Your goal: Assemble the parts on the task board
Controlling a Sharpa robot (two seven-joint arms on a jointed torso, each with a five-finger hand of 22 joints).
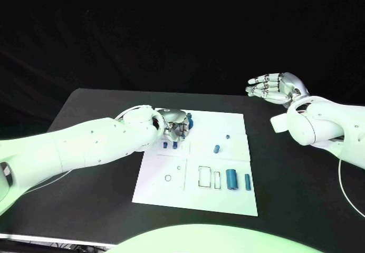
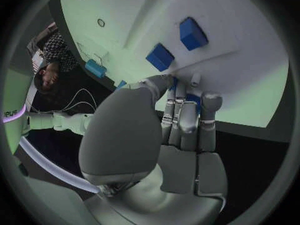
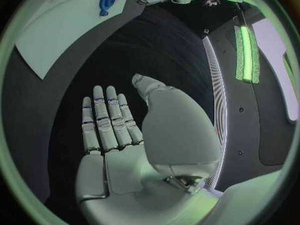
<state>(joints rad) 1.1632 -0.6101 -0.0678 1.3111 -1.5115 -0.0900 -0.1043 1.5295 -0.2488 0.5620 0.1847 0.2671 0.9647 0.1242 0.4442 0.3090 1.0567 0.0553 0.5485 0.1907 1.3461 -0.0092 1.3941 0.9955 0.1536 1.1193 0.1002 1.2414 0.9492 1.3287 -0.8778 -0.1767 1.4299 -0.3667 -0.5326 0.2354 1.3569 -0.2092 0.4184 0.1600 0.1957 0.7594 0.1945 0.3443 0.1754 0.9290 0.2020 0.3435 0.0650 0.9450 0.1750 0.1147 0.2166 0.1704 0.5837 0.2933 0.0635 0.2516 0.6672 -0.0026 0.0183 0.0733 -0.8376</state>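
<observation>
The white task board [image 1: 163,192] lies in the middle of the black table. My left hand [image 1: 176,127] is at the board's far left corner, fingers curled down and closed around a blue part [image 1: 190,122]. The left wrist view shows that blue part [image 2: 194,101] between the closed fingers [image 2: 181,120], just above the board [image 2: 219,15]. Two small blue blocks [image 1: 170,145] stand on the board right beside the hand, seen close as blue blocks [image 2: 160,56]. My right hand [image 1: 275,87] hangs open in the air past the board's far right corner, holding nothing.
More blue parts lie on the board: two small pieces [image 1: 217,149], a thick cylinder [image 1: 231,179] and a thin one [image 1: 247,181] near the right edge. Rectangular slots [image 1: 204,176] and round holes [image 1: 167,178] mark the near half. Black table [image 1: 304,179] surrounds the board.
</observation>
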